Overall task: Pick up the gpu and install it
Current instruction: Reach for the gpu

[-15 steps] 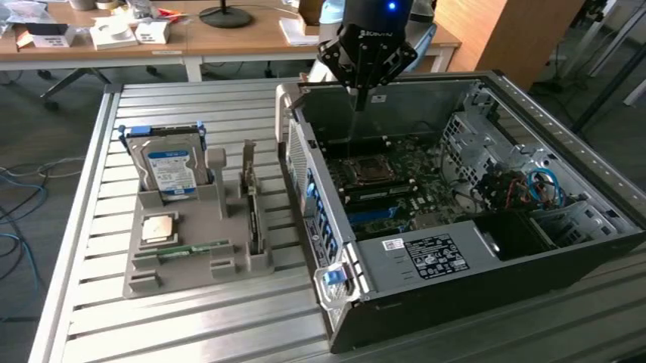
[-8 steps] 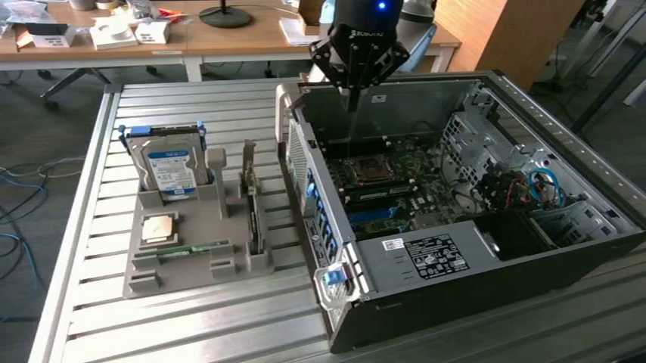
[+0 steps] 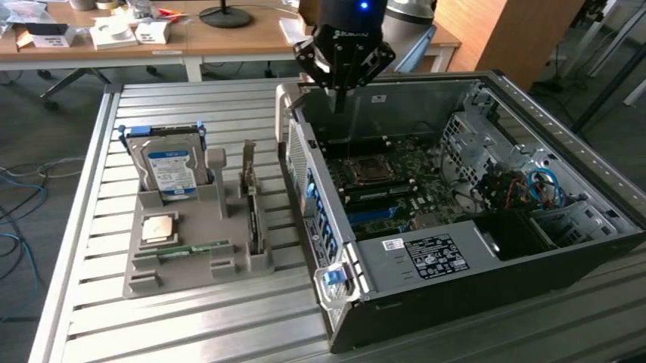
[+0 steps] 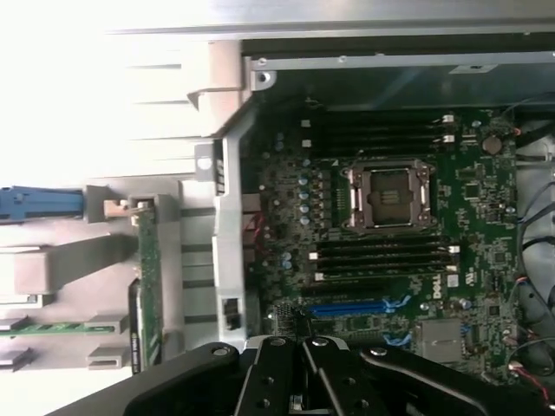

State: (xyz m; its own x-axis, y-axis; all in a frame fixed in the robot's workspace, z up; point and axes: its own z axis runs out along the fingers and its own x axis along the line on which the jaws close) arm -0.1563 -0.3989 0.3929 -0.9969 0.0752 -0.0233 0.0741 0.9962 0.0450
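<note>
The gpu (image 3: 251, 206) is a thin dark card with a silvery bracket at its far end. It stands on edge in a slot of the grey holder tray (image 3: 192, 272) on the exterior view's left. In the wrist view the gpu (image 4: 149, 286) shows as a narrow green edge beside the case wall. My gripper (image 3: 340, 104) hangs shut and empty over the far left corner of the open computer case (image 3: 474, 249), apart from the card. Its shut fingertips (image 4: 303, 351) point down at the motherboard (image 4: 486, 225), close to a blue slot (image 4: 347, 308).
The holder tray also carries a hard drive (image 3: 172, 170) with a blue-white label, a square chip (image 3: 159, 227) and a green memory stick (image 3: 187, 249). The slatted metal table (image 3: 202, 333) ends at the exterior view's left. Desks (image 3: 232, 41) stand behind.
</note>
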